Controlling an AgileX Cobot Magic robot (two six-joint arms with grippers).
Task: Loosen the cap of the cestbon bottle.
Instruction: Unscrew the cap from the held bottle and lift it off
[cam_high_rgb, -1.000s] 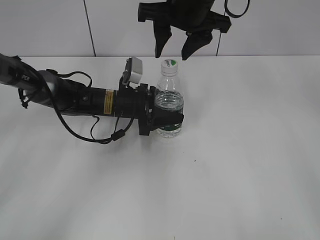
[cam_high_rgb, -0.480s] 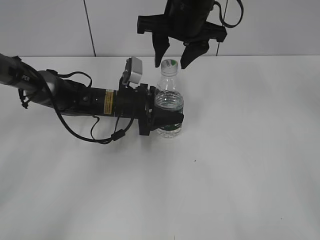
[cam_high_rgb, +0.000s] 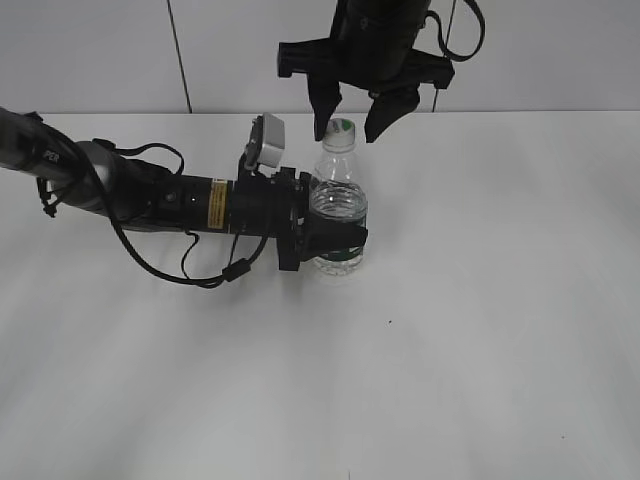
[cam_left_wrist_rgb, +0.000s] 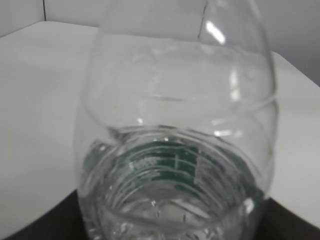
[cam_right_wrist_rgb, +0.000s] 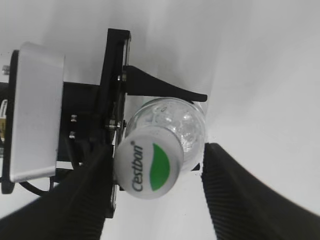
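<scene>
The clear cestbon bottle (cam_high_rgb: 338, 205) stands upright on the white table, its dark green label band low on the body. My left gripper (cam_high_rgb: 335, 240) is shut on its lower body from the left; the bottle fills the left wrist view (cam_left_wrist_rgb: 175, 125). The white cap (cam_high_rgb: 342, 128) with a green leaf mark sits on the bottle. My right gripper (cam_high_rgb: 350, 118) hangs above, open, one finger on each side of the cap. In the right wrist view the cap (cam_right_wrist_rgb: 149, 167) lies between the open fingers (cam_right_wrist_rgb: 155, 195), close to the left one.
The white table (cam_high_rgb: 480, 300) spreads around the bottle. A grey wall with a dark vertical seam (cam_high_rgb: 178, 55) rises behind it. The left arm and its cables (cam_high_rgb: 150, 200) lie across the left side of the table.
My right gripper has come down from above the bottle, and its open fingers now flank the cap. The left gripper and the bottle have not moved.
</scene>
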